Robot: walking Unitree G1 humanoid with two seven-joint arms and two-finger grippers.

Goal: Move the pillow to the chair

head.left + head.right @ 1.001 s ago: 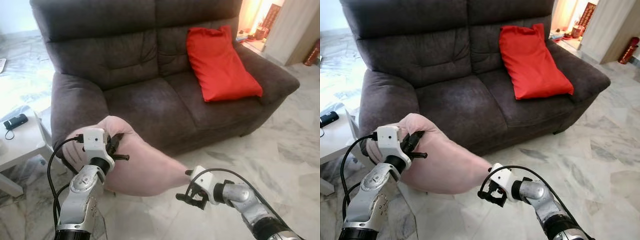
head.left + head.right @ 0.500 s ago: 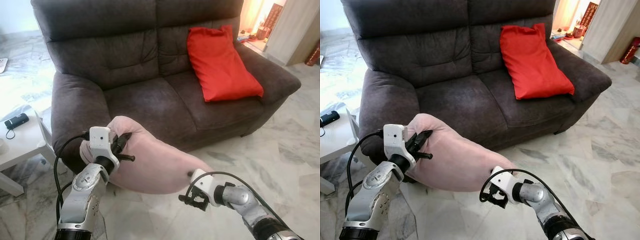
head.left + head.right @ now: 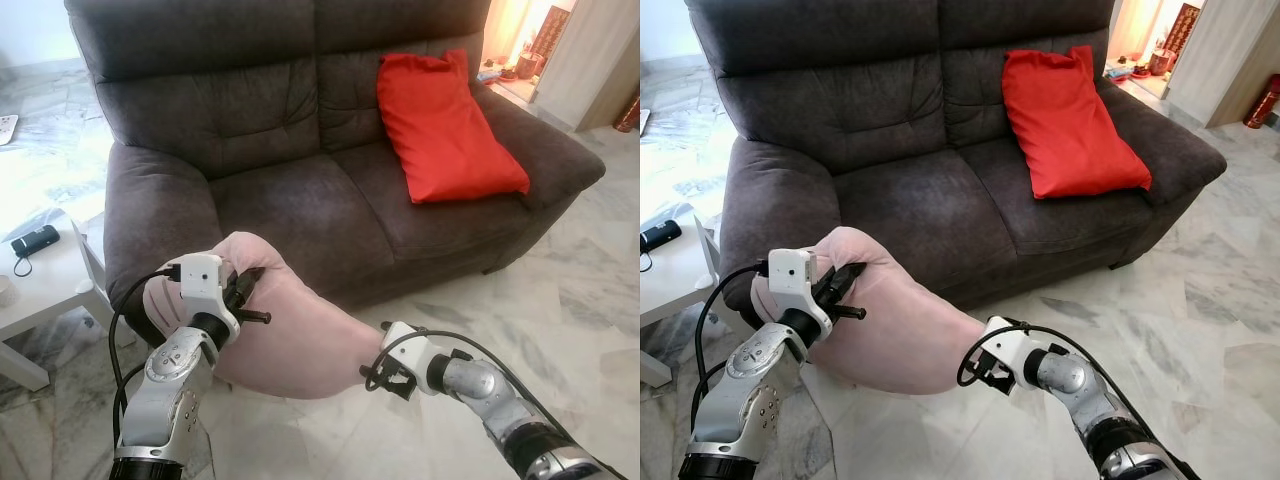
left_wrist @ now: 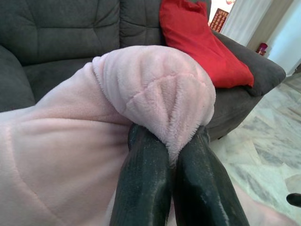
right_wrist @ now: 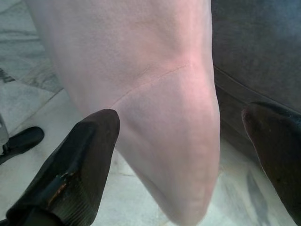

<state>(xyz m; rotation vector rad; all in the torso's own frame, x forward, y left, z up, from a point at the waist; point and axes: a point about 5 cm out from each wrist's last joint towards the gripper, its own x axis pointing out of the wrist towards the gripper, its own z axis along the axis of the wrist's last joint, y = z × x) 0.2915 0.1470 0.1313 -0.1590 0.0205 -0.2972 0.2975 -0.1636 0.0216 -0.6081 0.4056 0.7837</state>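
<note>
Marble floor fronts dark sofa bearing red cushion.

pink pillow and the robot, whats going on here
The robot stands before a dark sofa holding a pink pillow off the floor. Its left gripper is shut on a bunched fold at one end of the pillow. The right gripper is open, its fingers either side of the other end without gripping. A red pillow leans on the sofa's right seat.

Home living room: dark grey sofa, red cushion, marble floor, white side table.
</note>
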